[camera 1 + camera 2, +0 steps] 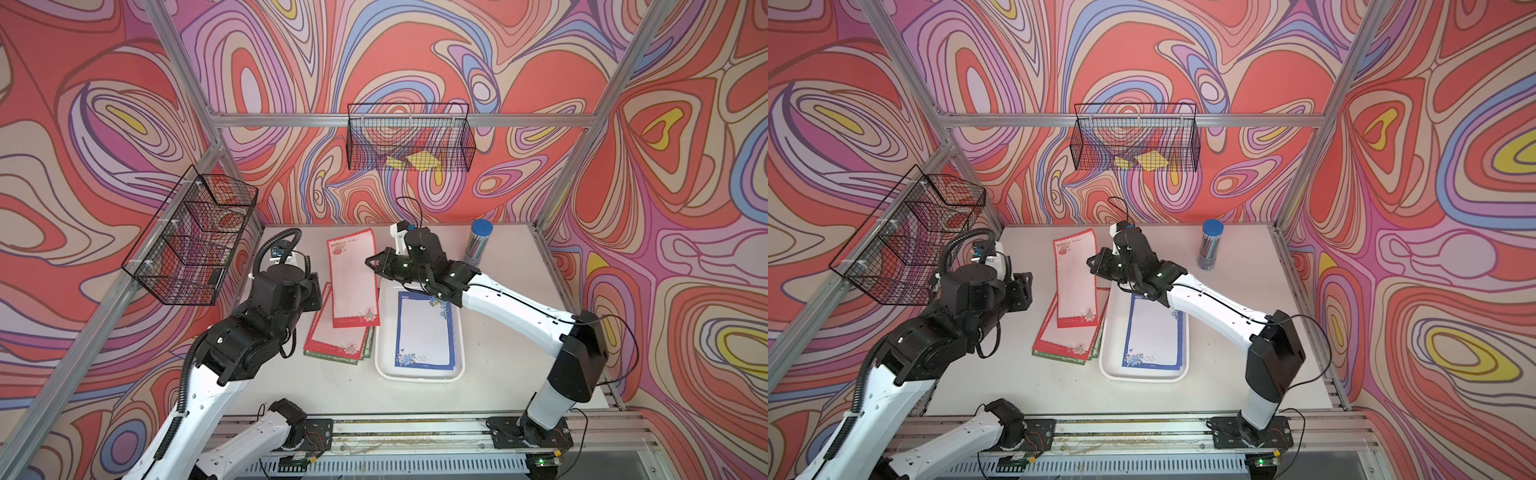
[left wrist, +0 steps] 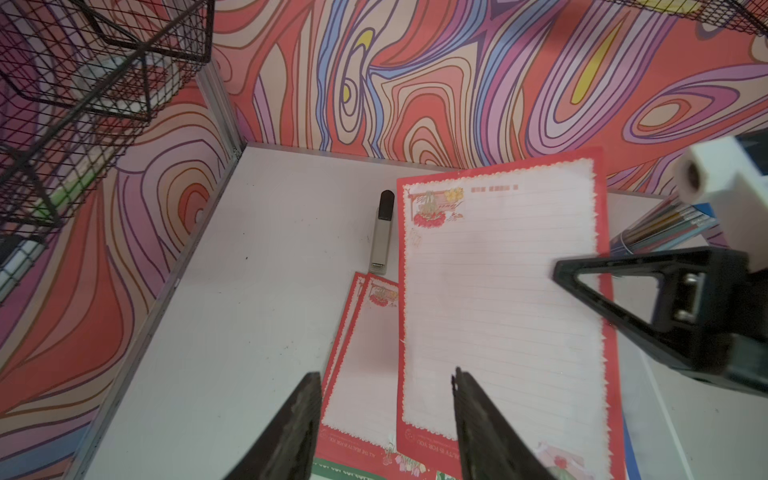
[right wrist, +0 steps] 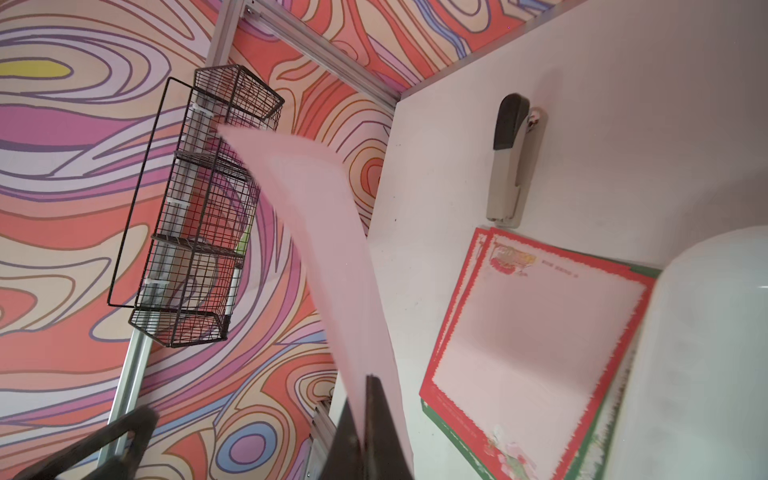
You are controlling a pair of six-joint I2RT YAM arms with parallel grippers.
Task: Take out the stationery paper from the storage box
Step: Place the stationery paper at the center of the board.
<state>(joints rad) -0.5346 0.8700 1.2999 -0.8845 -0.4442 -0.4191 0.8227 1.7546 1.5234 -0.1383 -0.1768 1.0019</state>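
Note:
My right gripper (image 1: 368, 262) is shut on one long edge of a red-bordered stationery paper sheet (image 1: 353, 278), which hangs tilted above the table. In the right wrist view the jaws (image 3: 368, 380) pinch that sheet (image 3: 316, 232), which curves away from them. The white storage box (image 1: 419, 376) lies to the right with a blue-bordered sheet (image 1: 424, 332) flat inside. A pile of red and green bordered sheets (image 1: 332, 336) lies on the table left of the box. My left gripper (image 2: 386, 378) is open over that pile's near end (image 2: 365, 353), holding nothing.
A beige stapler (image 2: 381, 237) lies behind the pile. A blue-capped tube of pens (image 1: 478, 243) stands at the back right. Black wire baskets hang on the back wall (image 1: 409, 141), holding yellow notes (image 1: 415, 160), and on the left wall (image 1: 191, 241).

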